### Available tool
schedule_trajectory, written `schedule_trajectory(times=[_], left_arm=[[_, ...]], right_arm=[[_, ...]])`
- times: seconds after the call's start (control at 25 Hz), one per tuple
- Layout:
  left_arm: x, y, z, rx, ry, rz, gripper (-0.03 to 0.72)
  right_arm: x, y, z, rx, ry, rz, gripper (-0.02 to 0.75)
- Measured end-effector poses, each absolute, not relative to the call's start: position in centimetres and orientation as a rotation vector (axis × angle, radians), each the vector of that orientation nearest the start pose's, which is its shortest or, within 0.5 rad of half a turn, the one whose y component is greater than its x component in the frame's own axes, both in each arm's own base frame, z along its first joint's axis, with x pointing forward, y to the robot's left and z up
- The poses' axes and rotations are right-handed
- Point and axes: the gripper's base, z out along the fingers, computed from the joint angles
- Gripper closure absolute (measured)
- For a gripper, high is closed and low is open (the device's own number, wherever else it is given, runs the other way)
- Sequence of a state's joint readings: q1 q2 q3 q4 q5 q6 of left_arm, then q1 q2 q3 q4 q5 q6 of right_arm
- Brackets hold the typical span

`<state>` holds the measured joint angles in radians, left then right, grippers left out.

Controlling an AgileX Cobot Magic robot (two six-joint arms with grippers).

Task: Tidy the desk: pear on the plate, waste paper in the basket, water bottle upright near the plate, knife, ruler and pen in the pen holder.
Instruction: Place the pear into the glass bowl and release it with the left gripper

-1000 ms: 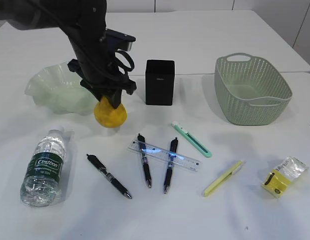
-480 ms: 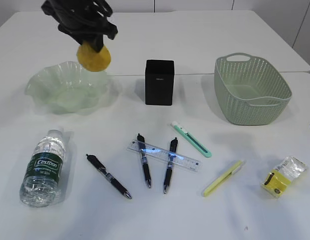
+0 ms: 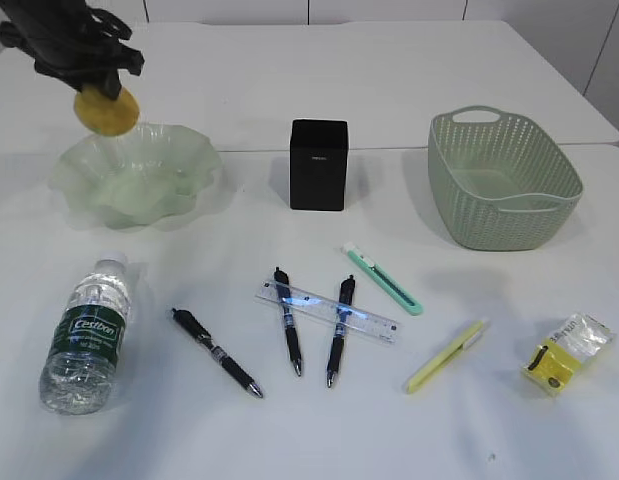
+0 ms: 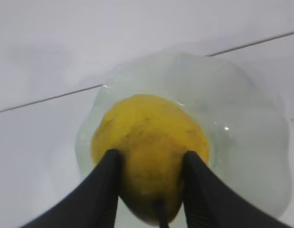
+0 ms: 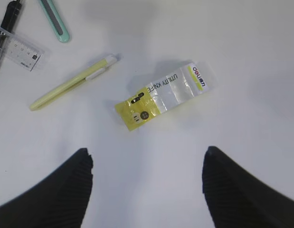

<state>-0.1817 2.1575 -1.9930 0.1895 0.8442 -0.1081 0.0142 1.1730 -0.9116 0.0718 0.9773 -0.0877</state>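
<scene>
Yellow pear point(image 3: 107, 111): pinched between the left gripper point(image 4: 151, 164) fingers, hanging in the air above the far-left edge of the plate point(image 3: 149, 195), not touching it.
Left gripper: clenched on the pear; in the wrist view both black fingers point(image 4: 106, 185) press its sides, plate below.
Plate: pale green, wavy rim, far left of the white table point(image 3: 469, 60).
Right gripper point(image 5: 147, 183): released, jaws spread wide with nothing between them, hovering above the table just short of the waste paper point(image 5: 161, 95).
Waste paper: yellow and clear wrapper, flat on the table at near right, well apart from the basket point(image 3: 504, 180).
Water bottle point(image 3: 87, 335): lying on its side at near left, cap toward the plate.
Pen holder point(image 3: 319, 165): black, upright, centre, between plate and basket.
Ruler point(image 3: 364, 320): clear, lying across two black pens point(image 3: 289, 335).
Third black pen point(image 3: 216, 352): left of those, apart.
Knife point(image 3: 382, 278): green cutter, right of the ruler.
Yellow-green pen point(image 3: 445, 357): between knife and waste paper.
</scene>
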Motion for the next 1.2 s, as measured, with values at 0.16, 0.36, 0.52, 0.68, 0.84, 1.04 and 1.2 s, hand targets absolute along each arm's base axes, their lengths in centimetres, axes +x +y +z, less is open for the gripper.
schedule_trajectory(times=[0.16, 0.36, 0.52, 0.68, 0.84, 1.04, 1.2], left_arm=[[50.1, -6.6, 24.0, 0.137, 2.501, 0.072, 0.431], [51.1, -7.0, 20.8, 0.118, 2.53, 0.021, 0.431], [51.6, -7.2, 18.2, 0.117, 2.578, 0.017, 0.431], [51.7, -7.2, 16.9, 0.118, 2.597, 0.018, 0.431], [51.7, -7.2, 16.9, 0.118, 2.596, 0.017, 0.425], [51.6, -7.2, 16.8, 0.118, 2.614, 0.021, 0.335], [51.3, -7.1, 16.7, 0.117, 2.658, 0.03, 0.237]], right_arm=[[21.4, 0.8, 29.3, -0.101, 2.72, 0.071, 0.204], [21.4, 0.8, 29.3, -0.101, 2.72, 0.071, 0.204], [21.4, 0.8, 29.3, -0.101, 2.72, 0.071, 0.204], [21.4, 0.8, 29.3, -0.101, 2.72, 0.071, 0.204], [21.4, 0.8, 29.3, -0.101, 2.72, 0.071, 0.204], [21.4, 0.8, 29.3, -0.101, 2.72, 0.071, 0.204], [21.4, 0.8, 29.3, -0.101, 2.72, 0.071, 0.204]])
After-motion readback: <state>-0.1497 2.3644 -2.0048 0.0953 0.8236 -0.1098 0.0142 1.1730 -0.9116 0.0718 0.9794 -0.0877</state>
